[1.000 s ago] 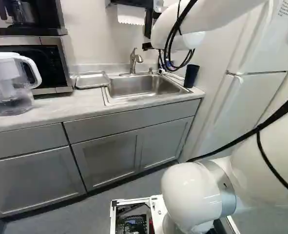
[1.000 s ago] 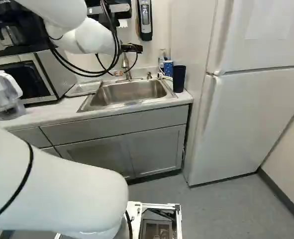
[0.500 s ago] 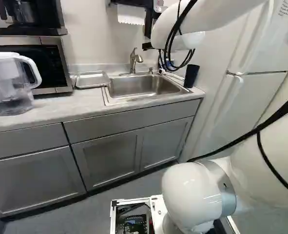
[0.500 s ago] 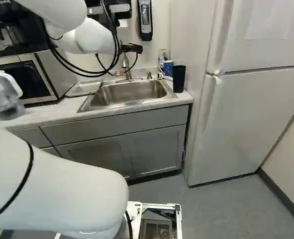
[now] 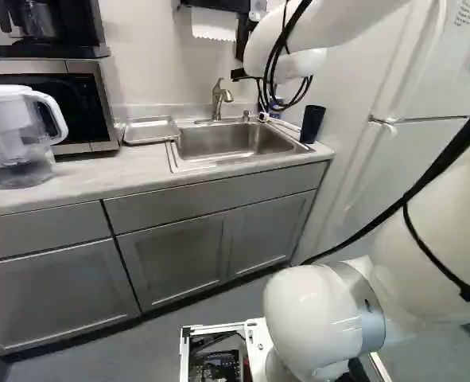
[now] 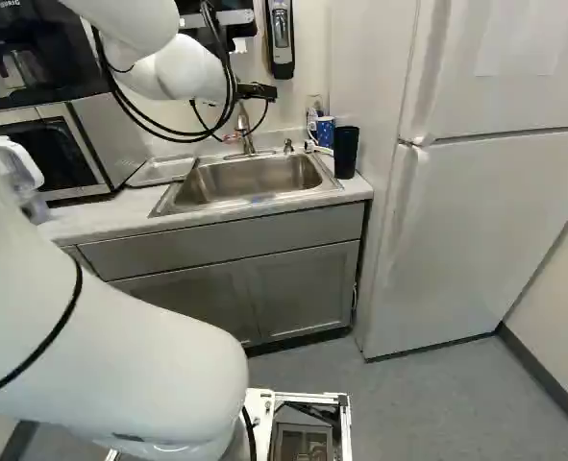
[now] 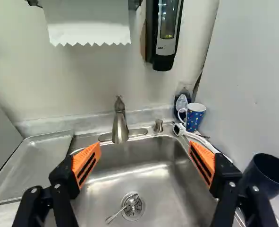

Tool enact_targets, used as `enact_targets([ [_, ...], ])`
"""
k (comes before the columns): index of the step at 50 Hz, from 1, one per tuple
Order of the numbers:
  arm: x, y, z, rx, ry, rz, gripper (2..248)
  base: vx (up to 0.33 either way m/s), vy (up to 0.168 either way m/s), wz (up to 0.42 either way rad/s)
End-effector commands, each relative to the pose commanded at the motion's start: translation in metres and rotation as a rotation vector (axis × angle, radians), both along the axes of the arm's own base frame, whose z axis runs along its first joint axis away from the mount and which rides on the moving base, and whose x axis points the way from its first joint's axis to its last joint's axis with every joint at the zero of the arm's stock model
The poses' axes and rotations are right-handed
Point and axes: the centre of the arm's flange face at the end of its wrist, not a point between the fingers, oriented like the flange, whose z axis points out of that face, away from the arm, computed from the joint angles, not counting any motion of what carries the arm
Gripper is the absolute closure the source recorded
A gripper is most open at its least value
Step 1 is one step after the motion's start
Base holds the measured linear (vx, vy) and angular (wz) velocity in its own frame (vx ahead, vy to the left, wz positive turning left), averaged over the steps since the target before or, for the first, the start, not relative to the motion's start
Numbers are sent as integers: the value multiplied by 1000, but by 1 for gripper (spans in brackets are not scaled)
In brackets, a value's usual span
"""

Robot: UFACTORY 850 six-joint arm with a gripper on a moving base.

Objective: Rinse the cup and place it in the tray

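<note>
Forearm point(image 5: 330, 24): since the earlier frame it has edged a little left over the sink point(image 5: 236, 140) in the left base view, while the black cable on my arm point(image 5: 433, 247) now climbs more steeply.
Tray point(image 5: 149, 130): on the counter, left of the sink and just beside it.
Pitcher point(image 5: 16, 139): clear plastic, on the counter farther left of the sink.
Dark cup point(image 5: 312, 125): upright, at the sink's right end.
Arm, right base view: my big link has swung right and covers more of the pitcher.
Claw point(image 6: 258, 91): up above the sink, partly hidden behind my own arm.
Fridge point(image 6: 485, 211): right of the sink.
Claw point(image 7: 145, 145), wrist view: I hold my two fingers wide apart, pads facing each other, with the sink and its faucet point(image 7: 120, 125) ahead between them.
Spoon point(image 7: 122, 210): down in the sink, its bowl over the drain point(image 7: 133, 213).
Mug point(image 7: 194, 117): blue, dotted, near the sink's back right corner.
Dark cup, up close: beside the sink on the right, near one of my fingers; whether they touch, I cannot tell.
</note>
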Motion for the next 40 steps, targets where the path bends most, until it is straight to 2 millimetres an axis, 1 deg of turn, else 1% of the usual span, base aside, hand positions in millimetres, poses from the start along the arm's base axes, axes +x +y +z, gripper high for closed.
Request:
enact_targets([
  [40,52,7,2,0,11,11,3,0,0,0],
])
